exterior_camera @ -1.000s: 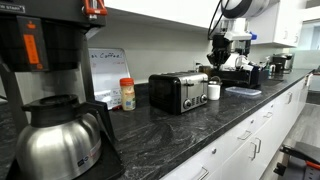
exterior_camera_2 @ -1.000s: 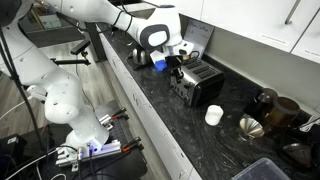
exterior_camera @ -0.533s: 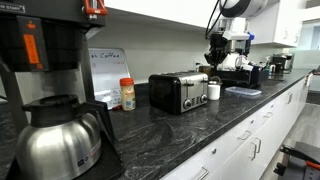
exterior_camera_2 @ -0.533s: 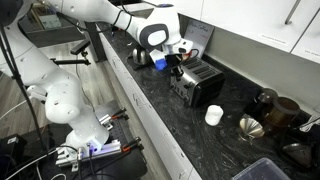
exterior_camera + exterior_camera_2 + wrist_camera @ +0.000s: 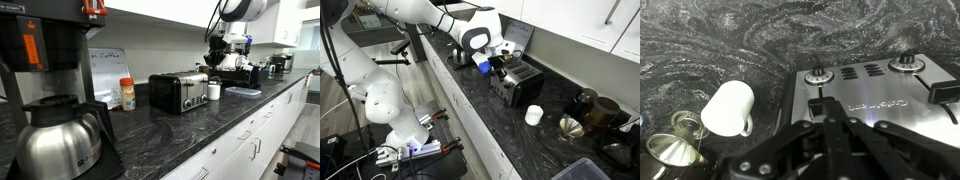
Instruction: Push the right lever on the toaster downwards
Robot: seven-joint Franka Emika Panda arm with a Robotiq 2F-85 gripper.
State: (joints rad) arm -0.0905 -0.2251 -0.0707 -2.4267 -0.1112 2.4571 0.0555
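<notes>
The toaster has chrome sides and black ends and stands on the dark marble counter; it also shows in an exterior view. In the wrist view its end face shows two knobs and two black levers, one just past my fingertips and one at the frame's right edge. My gripper is shut and empty, hovering over this lever end of the toaster, close to the nearer lever. It appears in both exterior views.
A white mug lies beside the toaster, with metal cups close by. A big black coffee maker with a steel carafe stands near the camera. A spice jar and a sign stand behind the toaster.
The arm has shifted only slightly above the toaster's lever end; the gripper stays shut. Nothing else has moved.
</notes>
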